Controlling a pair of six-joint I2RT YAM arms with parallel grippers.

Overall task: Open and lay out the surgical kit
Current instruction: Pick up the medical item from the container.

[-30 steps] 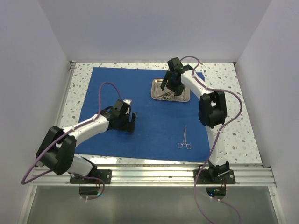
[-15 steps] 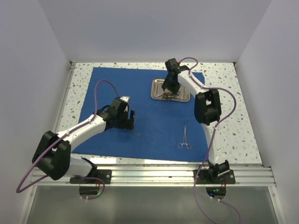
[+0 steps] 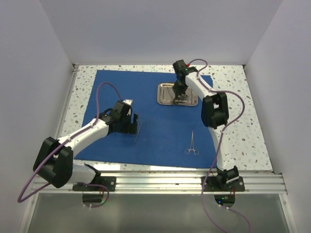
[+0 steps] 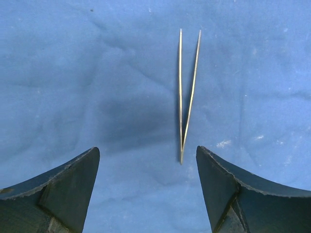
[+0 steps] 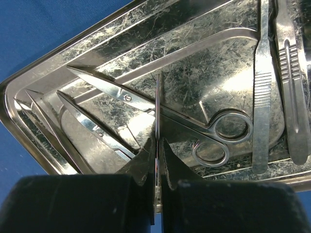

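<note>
The royal-blue cloth point(image 3: 146, 102) lies spread flat on the table. At its far side sits the steel tray point(image 3: 163, 99), holding scissors point(image 5: 194, 124), flat handles point(image 5: 262, 97) and pointed instruments. My right gripper point(image 3: 178, 93) reaches down into the tray, and in the right wrist view the right gripper point(image 5: 157, 143) is shut on a thin silver instrument point(image 5: 157, 104) seen edge-on. Ring-handled forceps point(image 3: 192, 144) lie on the cloth near the front. My left gripper point(image 4: 148, 160) hangs open over the cloth point(image 4: 73, 73), just left of a pair of tweezers point(image 4: 187, 92) lying flat.
Speckled tabletop point(image 3: 248, 126) borders the cloth on the right and left. White walls close in three sides. An aluminium rail point(image 3: 160, 182) runs along the near edge by the arm bases.
My right gripper has dropped into the tray and gone from open to shut on the thin instrument. The left arm has drawn slightly left, staying open.
</note>
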